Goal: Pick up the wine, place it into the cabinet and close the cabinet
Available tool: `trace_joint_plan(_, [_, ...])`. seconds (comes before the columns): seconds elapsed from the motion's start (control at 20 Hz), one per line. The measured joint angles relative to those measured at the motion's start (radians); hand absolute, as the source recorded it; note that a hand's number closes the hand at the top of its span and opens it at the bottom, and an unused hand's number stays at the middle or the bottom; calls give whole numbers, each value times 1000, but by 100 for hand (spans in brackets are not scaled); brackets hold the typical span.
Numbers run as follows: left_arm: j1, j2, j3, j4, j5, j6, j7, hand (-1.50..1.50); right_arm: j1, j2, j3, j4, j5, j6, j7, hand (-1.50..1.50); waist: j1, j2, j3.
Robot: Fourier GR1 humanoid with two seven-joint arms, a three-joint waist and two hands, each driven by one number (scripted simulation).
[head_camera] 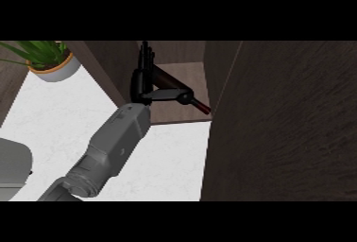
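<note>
The fingers [145, 56] of the left hand [148, 85] are seen just above the centre of the frame. Most of them are held close together and stretched upward along the left inner wall of the cabinet [182, 53]. One black digit is curled to the right across the shoulder of the wine bottle [173, 79], but the hand is open over the bottle and does not clasp it. The palm is hidden behind the wrist.

The wine bottle is found inside the open cabinet, near the middle of the frame. It is tilted, with its dark body pointed to the upper left and its neck pointed to the lower right. The neck is wrapped in a red capsule [202, 108], which is placed just beside the edge of the door [286, 123]. Whether the bottle is set down on the cabinet floor [174, 116] cannot be told.

The door is swung open, and the right half of the frame is filled by its dark wood face. The grey forearm [115, 142] is stretched from the lower left up to the hand, above the white counter [63, 113]. A green plant [38, 51] in a pale pot [61, 72] is seen in the upper left corner. A pale grey rounded shape [12, 163] is cut off by the left edge, and what it is cannot be told.
</note>
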Motion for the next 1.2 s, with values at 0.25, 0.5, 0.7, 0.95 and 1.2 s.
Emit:
trace_joint_plan(0.25, [143,1,-159,-181,90,66,31,-150,22,5,19,-7,14,-11,1,-150,24,-7,0])
trace_joint_plan(0.5, [280,1,-338,-427,140,217,75,-150,59,0,8,-8,25,-11,-29,-150,49,-10,1])
trace_joint_plan(0.7, [390,1,-436,-607,119,325,88,-150,60,-2,8,-10,33,-26,-31,-150,63,-10,1])
trace_joint_plan(0.95, [537,16,-504,-827,62,385,120,-150,87,-19,-27,-14,24,-8,-48,-150,71,-10,1])
trace_joint_plan(1.2, [669,55,-552,-1049,1,450,177,-150,52,-23,-46,-12,20,-13,-27,-150,75,-9,1])
